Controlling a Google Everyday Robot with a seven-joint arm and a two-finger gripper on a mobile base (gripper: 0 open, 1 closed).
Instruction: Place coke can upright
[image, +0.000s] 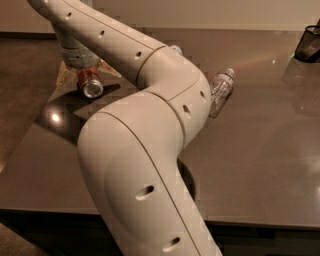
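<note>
The coke can (90, 85) lies on its side at the far left part of the table (260, 165), not upright. Its long axis runs roughly away from the camera, so one round silver end faces the viewer and the red body goes back under the gripper (86, 76). Only a little of the red side shows, and no brand or writing can be read on it. The gripper hangs directly over the can, at the end of the big pale arm (145, 165) that fills the middle of the view. Its two fingers (62, 76) stand apart, one at each side of the can and wide open; they do not grip it. To the right of the arm a clear plastic bottle (220, 91) lies on its side on the table, well apart from the can; its label is not readable. A black mesh holder (308, 42) stands at the far right corner
</note>
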